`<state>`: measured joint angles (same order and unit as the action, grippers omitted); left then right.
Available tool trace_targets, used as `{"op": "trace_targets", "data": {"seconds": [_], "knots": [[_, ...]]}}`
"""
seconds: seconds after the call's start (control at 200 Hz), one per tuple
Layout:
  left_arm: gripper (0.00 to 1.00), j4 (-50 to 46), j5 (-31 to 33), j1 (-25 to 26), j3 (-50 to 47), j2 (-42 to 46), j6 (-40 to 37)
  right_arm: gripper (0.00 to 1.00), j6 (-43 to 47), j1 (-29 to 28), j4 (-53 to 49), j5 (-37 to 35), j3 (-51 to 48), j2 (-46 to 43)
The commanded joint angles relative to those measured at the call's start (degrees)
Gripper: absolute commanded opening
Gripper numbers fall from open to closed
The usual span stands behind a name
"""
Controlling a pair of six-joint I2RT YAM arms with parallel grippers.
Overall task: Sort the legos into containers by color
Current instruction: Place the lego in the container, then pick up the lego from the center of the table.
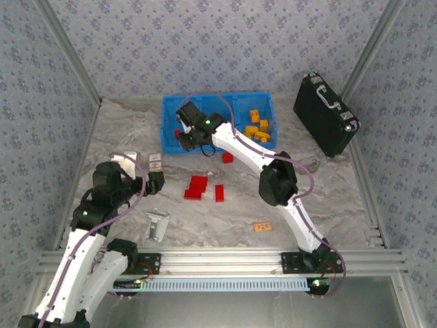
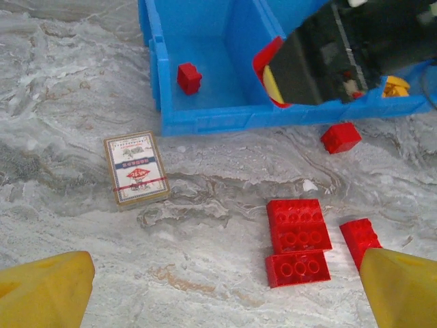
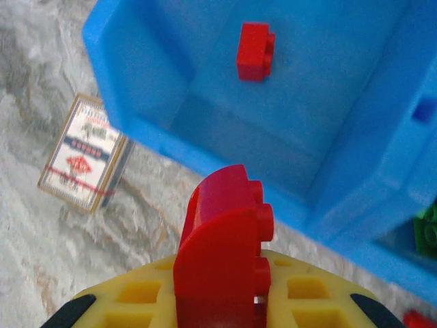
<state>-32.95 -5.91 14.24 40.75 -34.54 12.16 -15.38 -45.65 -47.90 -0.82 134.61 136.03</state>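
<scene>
1. While the right gripper (image 3: 225, 304) is clamped on the curved red plastic lego brick (image 3: 222, 236), that brick hangs close to the near wall of the bright blue rectangular plastic tray (image 2: 225, 119), and it is not clear whether it is inside the left compartment. Whether a release here would drop the brick into the tray or strike the rim can't be told.
2. The pads hold the brick by its lower end, and most of it stands proud. A knock against the wall could tilt it in the grip or pull it free.
3. One small red brick (image 3: 255, 51) lies in the left compartment. Yellow and green bricks (image 3: 427, 232) lie beyond the divider. Drift to that side would mix the colours.
4. The left gripper (image 2: 222, 301) stands wide open, empty, above the table. The flat red bricks (image 2: 298, 224) ahead of it touch one another. Jaws this wide could take two at once or push the group apart.
5. A loose red cube brick (image 2: 341, 137) lies just beside the tray's front wall. A finger lowered there could hit the wall.
6. Both arms work near that wall, so they could collide.
</scene>
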Motion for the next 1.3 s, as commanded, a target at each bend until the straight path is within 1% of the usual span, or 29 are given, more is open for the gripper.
{"op": "trace_targets", "data": {"seconds": [0.0, 0.055, 0.245, 0.365, 0.465, 0.53, 0.6, 0.735, 0.81, 0.97, 1.055, 1.165, 1.295], "knots": [[1.0, 2.75, -1.87, -0.43, -0.31, 0.81, 2.32, 0.23, 1.62, 1.7, -2.32, 0.92, 7.66, 4.38], [1.0, 2.65, -2.74, -0.42, -0.32, 0.63, 2.46, 0.23, 1.51, 2.24, -1.04, 0.9, 9.13, 6.05], [1.0, 1.56, -1.82, -0.44, -0.15, 0.18, 2.17, 0.25, 0.58, 4.06, 2.8, 1.42, 11.04, 9.91], [1.0, 1.67, -2.16, -0.42, -0.15, -0.45, 2.16, 0.32, 0.13, 4.76, 4.35, 2.18, 12.06, 11.4], [1.0, 1.44, -2.7, -0.44, 0.17, -1.13, 2.21, 0.4, -0.35, 5.02, 5.14, 3.01, 12.17, 11.81], [1.0, 1.21, -2.92, -0.44, 0.51, -1.23, 2.33, 0.44, -0.36, 5.09, 5.08, 3.09, 12.17, 11.89], [1.0, 1.13, -3.05, -0.38, 0.47, -1.31, 2.59, 0.45, -0.27, 5.11, 5.08, 3.1, 12.17, 11.85], [1.0, 1.17, -4.1, -0.44, 0.17, -1.79, 3.62, 0.45, 0.12, 5.09, 5.42, 3.28, 12.02, 10.82], [1.0, 1.31, -4.03, -0.42, -0.22, -2.3, 5.4, 0.45, 0.73, 4.97, 5.8, 3.27, 11.18, 9.49], [1.0, 2.12, -3.53, 0.03, -1.26, -2.84, 7.97, 0.46, 2.85, 5.11, 6.33, 3.3, 6.4, 3.37], [1.0, 2.94, -1.89, 2.49, -1.47, -4.06, 8.42, 0.47, 3.85, 5.29, 7.21, 3.02, 1.0, -1.73], [1.0, 3.68, 5.7, 9.8, -0.49, -8.2, 7.06, 0.49, 4.97, 6.12, 9.33, 2.14, -8.3, -10.07], [1.0, 7.74, 11.74, 17.16, 2.05, -16.86, 7.46, 0.52, 5.7, 7.56, 10.97, 0.24, -19.39, -19.4]]}}
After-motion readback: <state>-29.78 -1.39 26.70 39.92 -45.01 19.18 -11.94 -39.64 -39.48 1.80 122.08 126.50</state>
